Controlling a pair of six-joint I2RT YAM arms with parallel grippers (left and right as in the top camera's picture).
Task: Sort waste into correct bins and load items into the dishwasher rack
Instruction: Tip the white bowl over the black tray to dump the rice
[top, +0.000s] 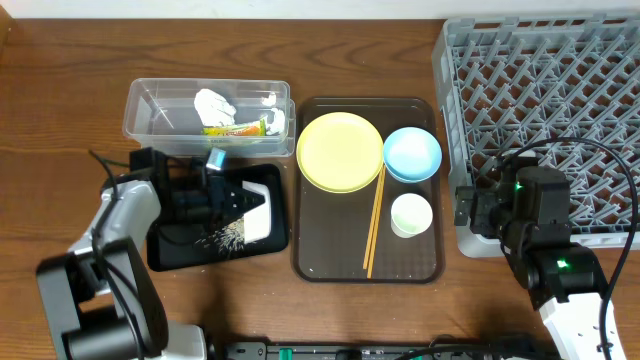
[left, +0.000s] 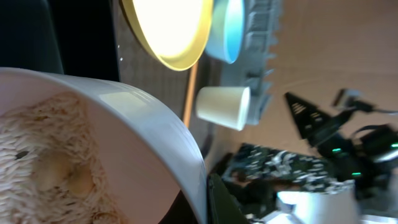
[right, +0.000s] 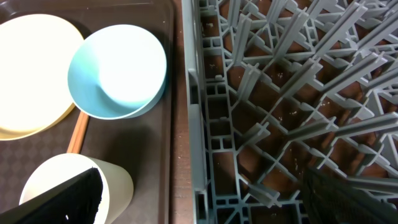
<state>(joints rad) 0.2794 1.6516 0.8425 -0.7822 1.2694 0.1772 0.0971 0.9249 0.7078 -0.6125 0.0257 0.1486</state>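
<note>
My left gripper (top: 235, 200) is shut on the rim of the white bowl (top: 258, 212), which is tilted over the black tray (top: 165, 255). Rice grains (top: 222, 240) lie scattered in that tray. In the left wrist view more rice (left: 43, 155) clings inside the bowl (left: 143, 130), with my finger (left: 211, 199) on its rim. The clear tub (top: 150, 115) holds the tissue (top: 213, 103) and wrapper (top: 240, 127). The yellow plate (top: 340, 150), blue bowl (top: 412, 154), cup (top: 411, 214) and chopsticks (top: 374, 225) sit on the brown tray. My right gripper (top: 478, 212) is open and empty at the rack's (top: 540, 70) front left corner.
The brown serving tray (top: 320, 265) lies between the black tray and the rack. In the right wrist view my open fingers (right: 199, 199) straddle the rack's edge (right: 193, 124), with the cup (right: 118, 180) and blue bowl (right: 118, 68) to the left.
</note>
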